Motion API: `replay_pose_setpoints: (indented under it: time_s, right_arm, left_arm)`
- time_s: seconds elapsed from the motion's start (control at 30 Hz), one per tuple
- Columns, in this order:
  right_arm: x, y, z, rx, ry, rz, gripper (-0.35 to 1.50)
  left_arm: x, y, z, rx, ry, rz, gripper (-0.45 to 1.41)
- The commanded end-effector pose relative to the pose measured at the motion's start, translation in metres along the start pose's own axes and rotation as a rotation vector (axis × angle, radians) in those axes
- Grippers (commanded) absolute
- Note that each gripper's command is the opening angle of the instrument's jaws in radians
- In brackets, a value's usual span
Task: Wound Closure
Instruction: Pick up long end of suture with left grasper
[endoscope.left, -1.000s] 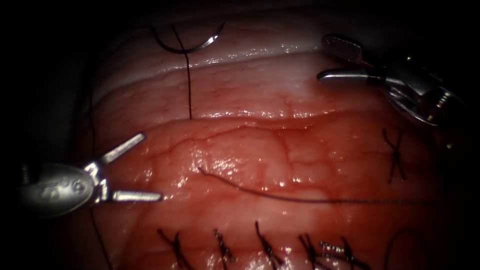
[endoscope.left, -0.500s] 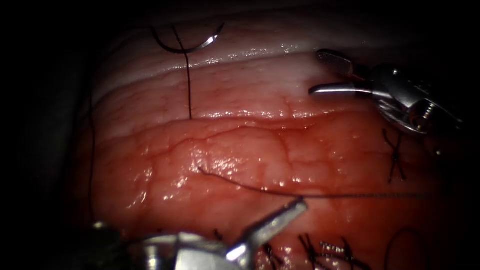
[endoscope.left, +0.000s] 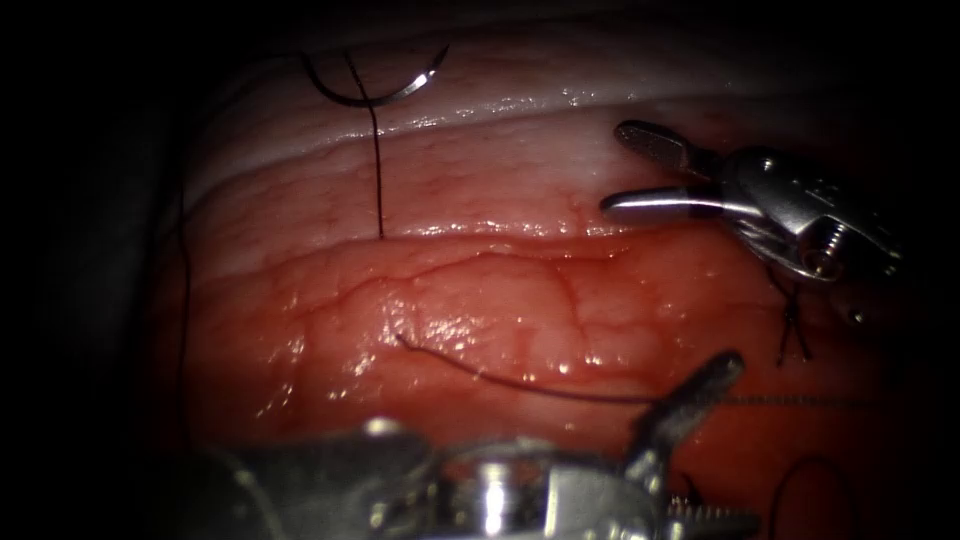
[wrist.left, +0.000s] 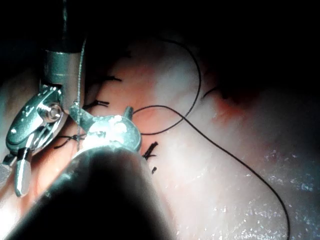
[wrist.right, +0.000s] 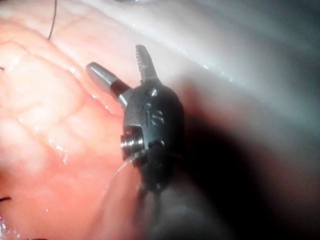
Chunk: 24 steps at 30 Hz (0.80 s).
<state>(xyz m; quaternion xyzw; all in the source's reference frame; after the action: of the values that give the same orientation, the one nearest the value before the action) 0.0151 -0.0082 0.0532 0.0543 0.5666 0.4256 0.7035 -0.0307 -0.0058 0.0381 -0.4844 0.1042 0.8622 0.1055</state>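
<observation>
Steel needle (endoscope.left: 375, 85) free (left gripper (endoscope.left: 700, 450) half-hidden)

Light pools on the middle of the wet, red-and-pink slab of tissue (endoscope.left: 480, 290) in the endoscope view and fades to black all round. Small white glints sit on its moist surface and along the pale ridge above. My right silver steel end effector (endoscope.left: 620, 168) catches bright highlights. My left silver steel end effector (endoscope.left: 735, 440) lies mostly in shadow. In the left wrist view its metal glares white above a dark shadow. In the right wrist view the tissue is pale and strongly lit.
</observation>
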Motion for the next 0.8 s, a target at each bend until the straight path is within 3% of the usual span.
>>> replay_pose_setpoints:
  time_s: [0.03, 0.37, 0.8]
  right_arm:
    - [-0.0004, -0.0001, 0.0008, 0.002, 0.002, 0.000, 1.14]
    - [-0.0004, -0.0006, 0.0010, -0.005, -0.001, 0.005, 1.13]
    - [-0.0004, -0.0005, 0.0013, -0.005, -0.003, 0.005, 1.11]
  left_arm:
    - [0.0000, 0.0000, 0.0003, -0.002, 0.001, 0.000, 0.46]
    - [0.0005, -0.0003, -0.0005, -0.005, 0.001, 0.003, 0.40]
    - [0.0014, -0.0004, -0.0083, -0.067, 0.047, 0.016, 0.27]
